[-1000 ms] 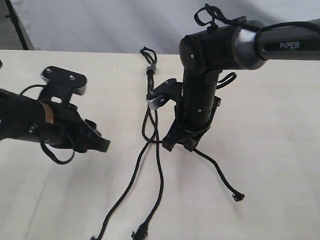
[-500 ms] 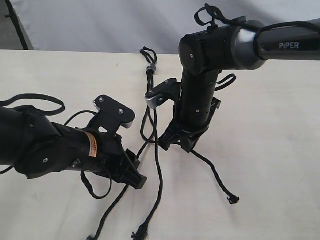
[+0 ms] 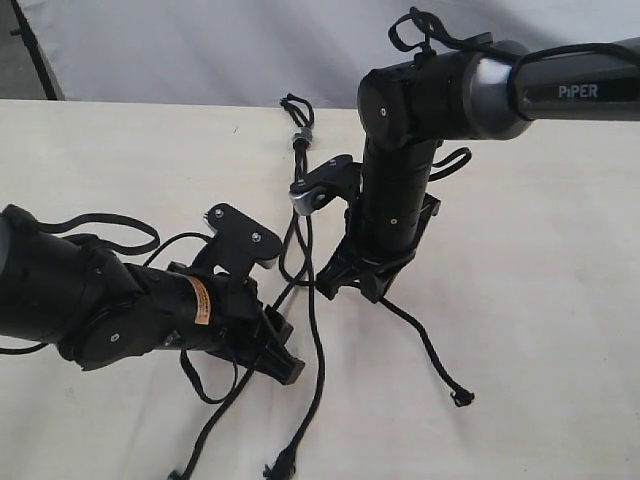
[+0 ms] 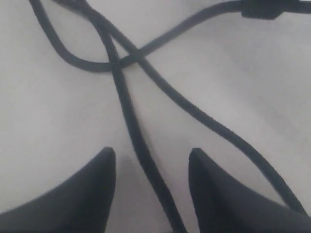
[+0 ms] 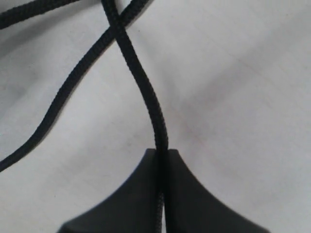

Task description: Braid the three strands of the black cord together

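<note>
The black cord lies on the table, its knot (image 3: 298, 137) and short loop (image 3: 293, 103) at the far edge. Three strands trail toward me: the left strand (image 3: 222, 418), the middle strand (image 3: 320, 362) and the right strand (image 3: 428, 343) with its frayed end (image 3: 461, 397). My right gripper (image 3: 345, 285) points down and is shut on the right strand (image 5: 142, 85), which runs out from between the closed fingertips (image 5: 175, 162). Low over the left strand, my left gripper (image 3: 282, 362) is open. In the left wrist view a strand (image 4: 127, 116) passes between its spread fingers (image 4: 92, 194) without touching them.
The pale table (image 3: 540, 300) carries only the cord. The strands cross one another just beyond the left gripper (image 4: 151, 154). Glossy cables (image 3: 100, 222) loop off the left arm. A white backdrop rises behind the far table edge.
My left arm has swung right and down from the table's left side until its open gripper straddles a strand. The right gripper edged slightly left, dragging the right strand's end with it.
</note>
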